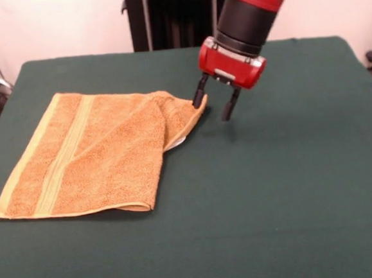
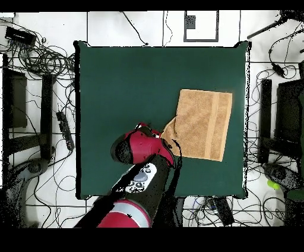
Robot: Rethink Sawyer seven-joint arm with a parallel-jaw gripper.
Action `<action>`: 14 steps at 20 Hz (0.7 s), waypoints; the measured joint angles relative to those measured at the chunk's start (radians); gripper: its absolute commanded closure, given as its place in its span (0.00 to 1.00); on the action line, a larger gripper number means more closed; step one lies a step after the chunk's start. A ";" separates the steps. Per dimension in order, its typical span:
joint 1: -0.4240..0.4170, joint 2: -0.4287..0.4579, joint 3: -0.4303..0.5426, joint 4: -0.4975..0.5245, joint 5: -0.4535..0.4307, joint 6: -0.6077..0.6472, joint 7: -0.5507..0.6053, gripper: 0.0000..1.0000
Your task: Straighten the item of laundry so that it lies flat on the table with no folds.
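Observation:
The golden-orange towel [image 1: 103, 152] lies on the left half of the dark green table [image 1: 293, 188]. Its right part is folded over onto itself, and a raised corner points right. A pale woven band [image 1: 65, 155] runs along its left side, and a bit of white tag [image 1: 178, 141] peeks out under the folded edge. My gripper [image 1: 214, 104] is open and low over the table at that raised corner. One fingertip [image 1: 198, 99] touches the corner and the other one stands over bare cloth. In the overhead view the towel [image 2: 202, 125] lies right of centre, and the red wrist [image 2: 148, 147] hides the fingers.
Tangled cables [image 2: 47, 59] and black equipment [image 2: 15, 101] lie on the floor around the table. A black stand [image 1: 170, 18] rises behind the table's far edge. Green cloth stretches to the right of and in front of the towel.

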 measured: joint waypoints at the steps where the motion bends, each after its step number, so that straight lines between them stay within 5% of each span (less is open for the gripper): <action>1: 0.006 0.013 -0.007 -0.004 0.003 0.000 0.000 0.00; 14: 0.059 0.182 -0.130 -0.083 0.015 0.022 0.000 0.00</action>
